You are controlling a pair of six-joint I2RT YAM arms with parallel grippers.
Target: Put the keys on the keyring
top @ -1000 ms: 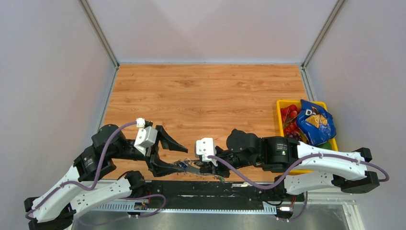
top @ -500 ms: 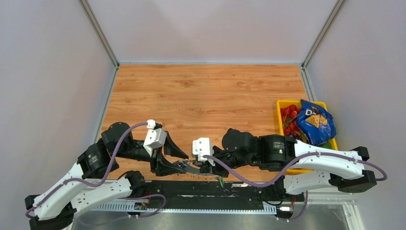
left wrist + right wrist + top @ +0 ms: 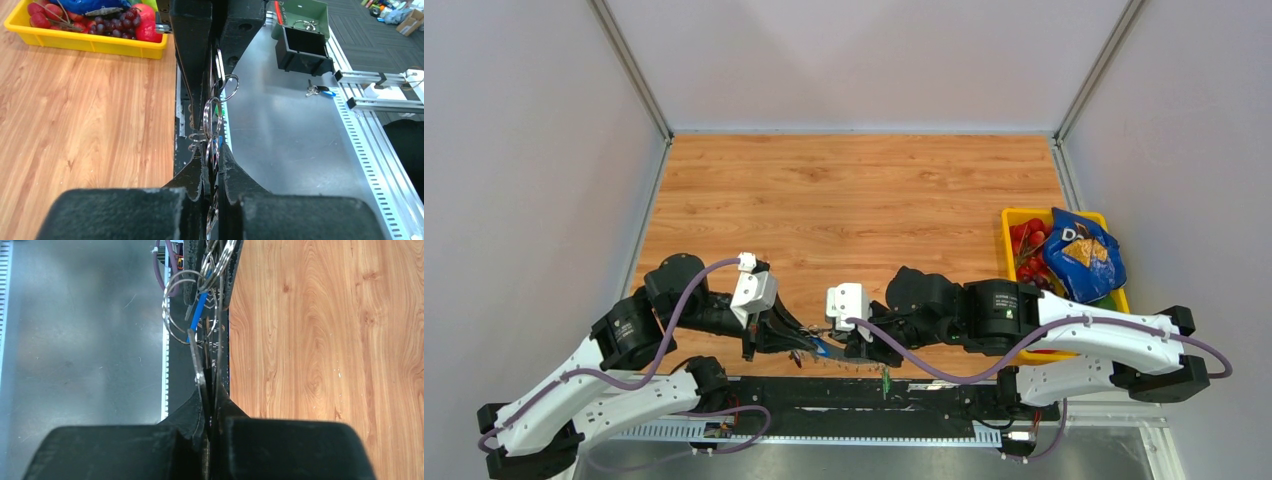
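Pale grey walls [image 3: 524, 150] close in at 9, 12 and 3 o'clock, aluminium posts [image 3: 629, 65] running up the far corners at 11 and 1. Wood-grain tabletop [image 3: 854, 200] fills the middle, evenly lit. At 6 o'clock a grey metal plate [image 3: 874, 460] edges it; dark carpet tiles [image 3: 360, 20] show past it

Wooden tabletop [image 3: 854, 200], yellow bin [image 3: 1024, 211] at its right edge, blue snack bag [image 3: 1079, 255], possibly grapes [image 3: 112, 25] inside
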